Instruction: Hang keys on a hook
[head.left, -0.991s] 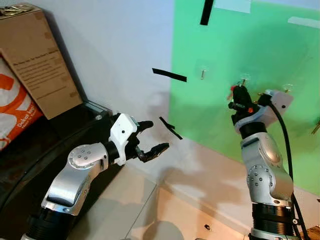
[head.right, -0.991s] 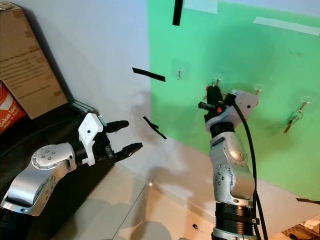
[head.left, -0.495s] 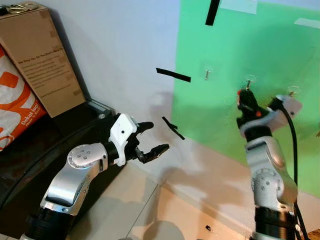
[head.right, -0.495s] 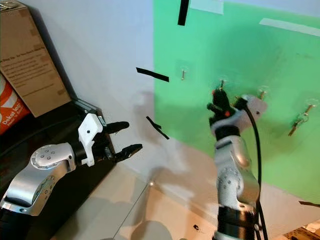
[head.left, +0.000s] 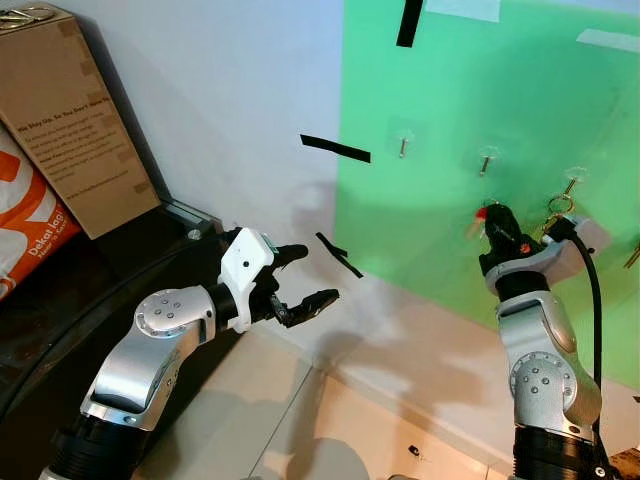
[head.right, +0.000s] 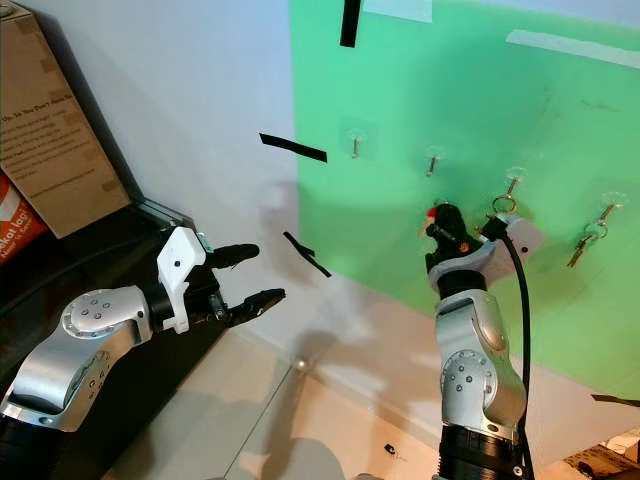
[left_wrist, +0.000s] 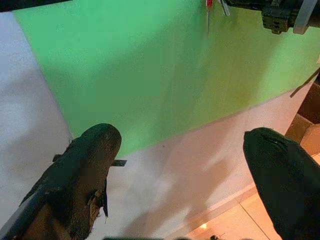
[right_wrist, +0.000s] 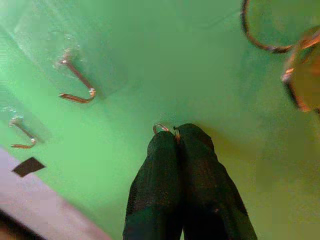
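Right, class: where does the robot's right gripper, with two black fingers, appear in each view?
Left eye view: right gripper right of centre, below metal hooks.
Right eye view: the same.
Left wrist view: far off.
Right wrist view: close, pinching a metal ring.
Shared landmark: green wall panel.

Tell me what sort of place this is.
Probably a home corner set up as a test spot: a green panel taped to a white wall carries a row of small hooks, keys hang on two, and a cardboard box sits nearby on a dark shelf.
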